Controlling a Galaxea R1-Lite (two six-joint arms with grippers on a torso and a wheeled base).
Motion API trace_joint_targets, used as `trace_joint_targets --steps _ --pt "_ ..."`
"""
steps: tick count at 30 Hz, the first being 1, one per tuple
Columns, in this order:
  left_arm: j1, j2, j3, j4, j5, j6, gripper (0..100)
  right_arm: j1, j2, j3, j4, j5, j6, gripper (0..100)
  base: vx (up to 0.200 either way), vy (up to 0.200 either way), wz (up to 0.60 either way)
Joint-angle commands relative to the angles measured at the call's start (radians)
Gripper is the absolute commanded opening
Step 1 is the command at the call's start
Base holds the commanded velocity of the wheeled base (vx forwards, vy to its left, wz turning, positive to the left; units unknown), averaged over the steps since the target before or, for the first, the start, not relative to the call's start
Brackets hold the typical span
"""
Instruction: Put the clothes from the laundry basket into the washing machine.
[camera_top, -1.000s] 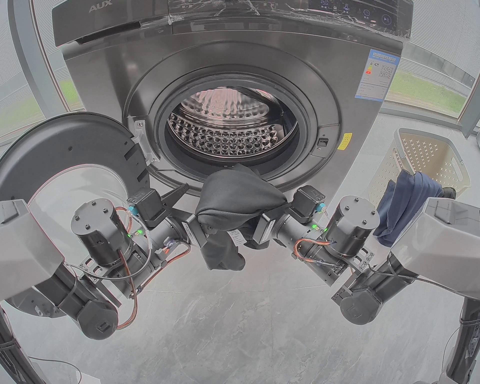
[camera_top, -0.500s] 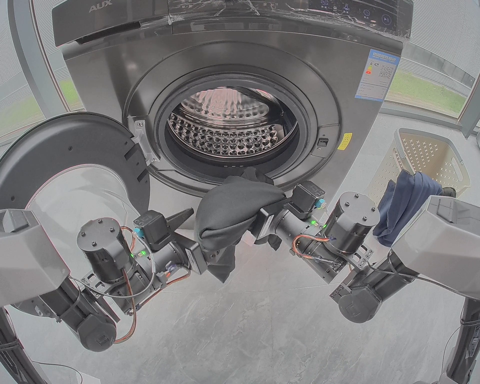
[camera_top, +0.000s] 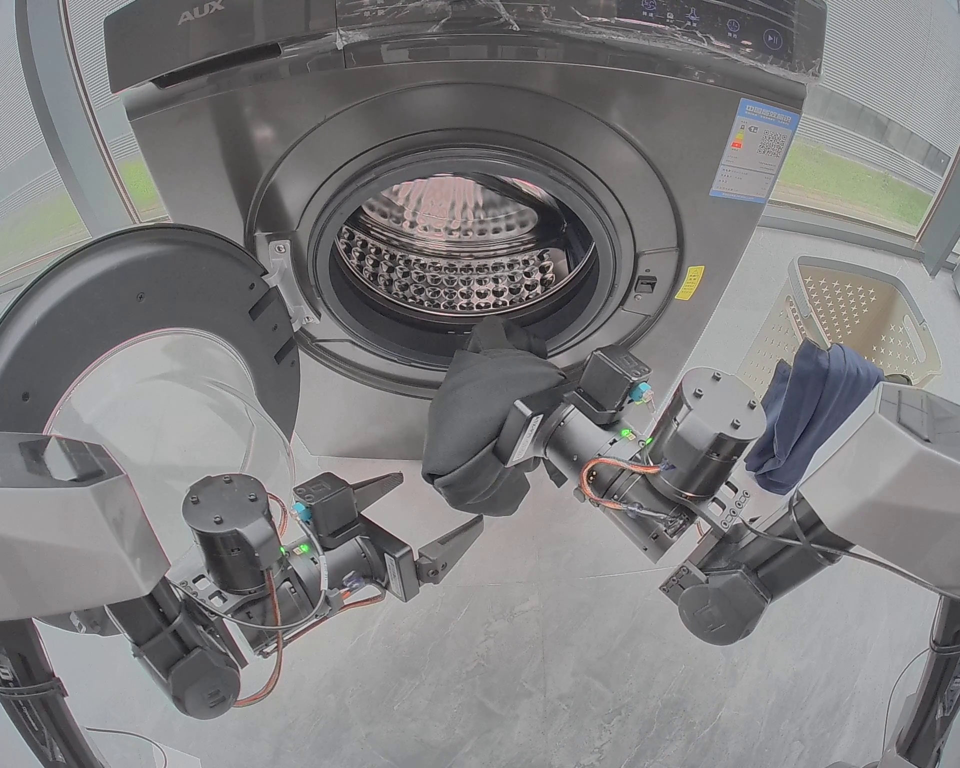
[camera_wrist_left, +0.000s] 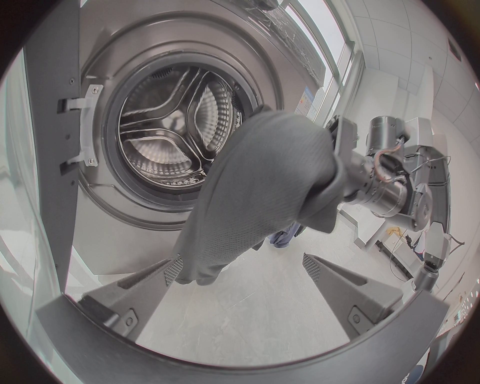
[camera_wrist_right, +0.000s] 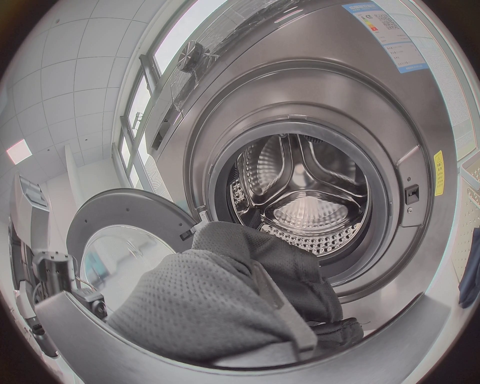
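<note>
A black mesh garment (camera_top: 485, 420) hangs from my right gripper (camera_top: 512, 438), which is shut on it just below the lower rim of the washing machine's drum opening (camera_top: 465, 250). The cloth drapes over one of the right fingers and hides it, as the right wrist view shows with the garment (camera_wrist_right: 225, 295) in front of the steel drum (camera_wrist_right: 305, 200). My left gripper (camera_top: 425, 520) stands open and empty, lower and to the left of the garment (camera_wrist_left: 265, 190), a little apart from it. The laundry basket (camera_top: 870, 300) sits at the right with a blue garment (camera_top: 815, 405) over its rim.
The round machine door (camera_top: 140, 310) is swung open to the left, close above my left arm. Grey tiled floor (camera_top: 520, 650) lies free below both grippers. The machine's front panel (camera_top: 640, 180) rises straight ahead.
My left gripper has stayed open and dropped down and back to the left. The black garment still hangs from the right gripper alone, shifted slightly right.
</note>
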Motion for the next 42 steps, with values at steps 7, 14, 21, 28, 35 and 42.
trace_joint_targets --steps 7,14,21,28,35,42 --pt "-0.003 0.153 -0.213 -0.001 -0.001 -0.018 100 0.036 -0.016 -0.003 0.001 -0.01 0.004 0 0.0 0.0 0.0" --pt "-0.041 0.159 -0.281 -0.001 -0.001 -0.054 100 0.044 -0.014 -0.003 0.004 -0.011 0.006 0 0.0 0.0 0.0" --pt "-0.061 0.202 -0.316 -0.002 0.008 -0.063 100 0.054 -0.011 -0.002 0.003 -0.013 0.007 0 0.0 0.0 0.0" --pt "-0.037 0.286 -0.469 -0.001 0.122 -0.06 100 0.067 -0.014 0.0 0.004 -0.031 0.015 0 0.0 0.0 0.0" --pt "-0.035 0.283 -0.502 -0.001 0.145 -0.064 0 0.064 -0.014 0.002 0.003 -0.033 0.021 0 0.0 0.0 0.0" --pt "-0.001 0.22 -0.489 -0.002 0.158 -0.064 0 0.033 -0.019 0.005 0.007 -0.035 0.021 0 0.0 0.0 0.0"
